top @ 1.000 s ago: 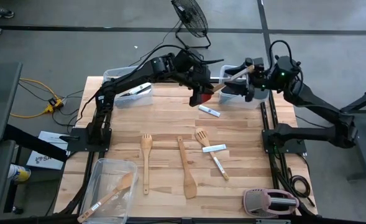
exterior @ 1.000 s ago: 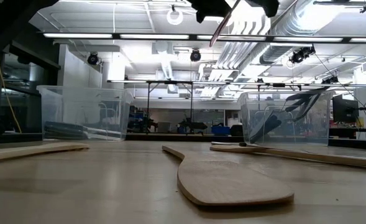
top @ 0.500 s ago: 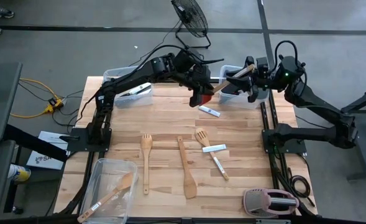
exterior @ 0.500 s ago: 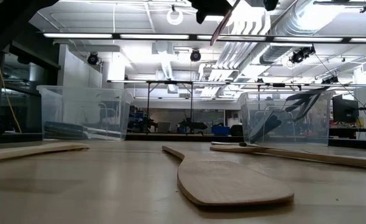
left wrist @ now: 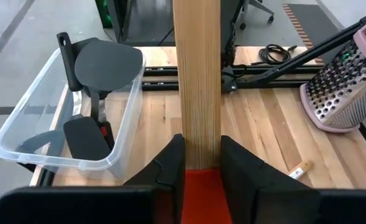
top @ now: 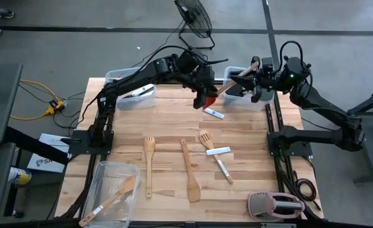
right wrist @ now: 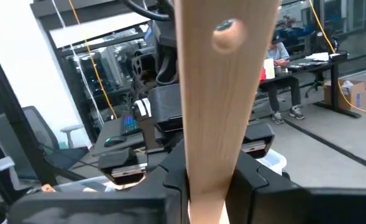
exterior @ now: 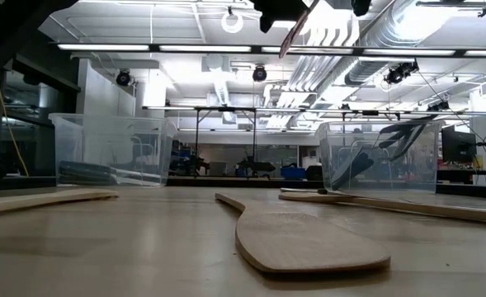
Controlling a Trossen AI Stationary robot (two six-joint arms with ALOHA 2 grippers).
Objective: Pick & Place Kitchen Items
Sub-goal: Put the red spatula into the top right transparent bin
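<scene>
A small red spatula (top: pixel 206 100) with a light wooden handle (top: pixel 233 79) hangs in the air above the table's far edge, between both arms. My left gripper (top: pixel 205 94) is shut on its red end. My right gripper (top: pixel 251 75) is shut on the handle's other end, which has a hole (right wrist: pixel 225 28). In the low view the handle (exterior: pixel 296 31) slants at the top of the picture. On the table lie wooden turners (top: pixel 149 158) (top: pixel 206 139), a wooden spoon (top: pixel 189 172) and small flat white strips (top: pixel 219 150) (top: pixel 213 113). My left gripper pinches the spatula where the wooden handle meets the red blade (left wrist: pixel 201 180), one finger (left wrist: pixel 170 168) on either side. The handle runs on straight ahead, beyond the fingertips, and the spatula is clear of the table. My right gripper pinches the wooden handle near its free end (right wrist: pixel 209 168) between its two fingers (right wrist: pixel 170 177), below the hanging hole. It comes roughly level from the table's right side. The handle runs on past the fingertips toward my left gripper.
A clear bin with black spatulas (left wrist: pixel 77 118) stands at the far right (top: pixel 237 94), another bin at the far left (top: pixel 132 90). A third bin (top: pixel 113 190) at the near left holds a wooden spoon. A pink-and-grey perforated thing (top: pixel 278 206) lies near right.
My right gripper has shut on the free end of the wooden handle, which it stood open around a second ago. My left gripper has kept its hold, and the spatula has stayed in the air where it was.
</scene>
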